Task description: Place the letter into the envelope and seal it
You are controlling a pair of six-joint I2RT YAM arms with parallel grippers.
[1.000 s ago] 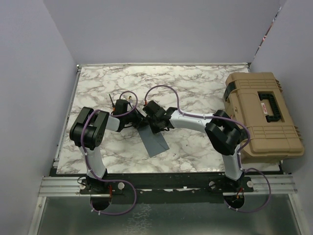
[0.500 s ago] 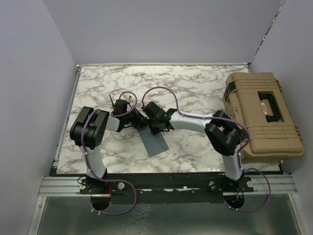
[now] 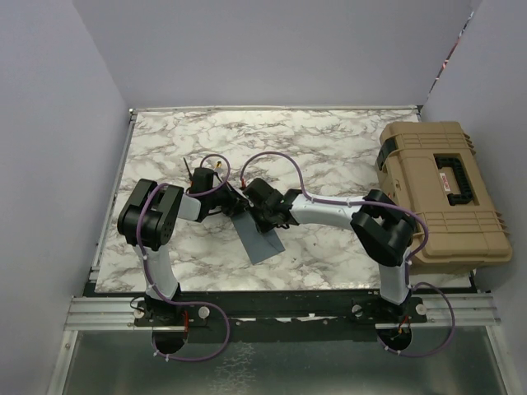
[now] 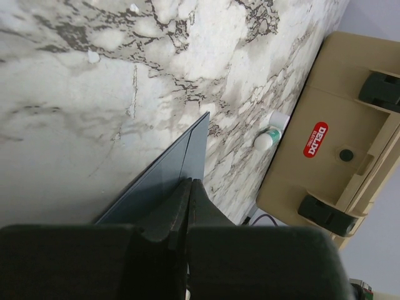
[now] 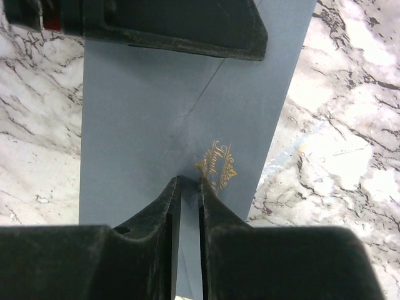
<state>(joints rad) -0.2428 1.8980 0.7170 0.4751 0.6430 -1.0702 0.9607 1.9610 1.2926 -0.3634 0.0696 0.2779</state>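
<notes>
The slate grey-blue envelope lies flat on the marble table, running from mid-table toward the near edge. In the right wrist view the envelope shows a gold script mark. My left gripper is shut and turned on its side, its fingers resting on the envelope's far end; one finger crosses the top of the right wrist view. My left gripper has its tips at the envelope. My right gripper stands tips-down on the envelope beside the gold mark, jaws a narrow slit apart. The letter is hidden.
A tan hard case with black latches fills the table's right side, also seen as the tan case in the left wrist view. A small white cylinder with a teal band lies beside it. Purple walls close in the left, back and right.
The right arm has shifted a little nearer, and its jaws have parted slightly. The left arm and the envelope have stayed in place.
</notes>
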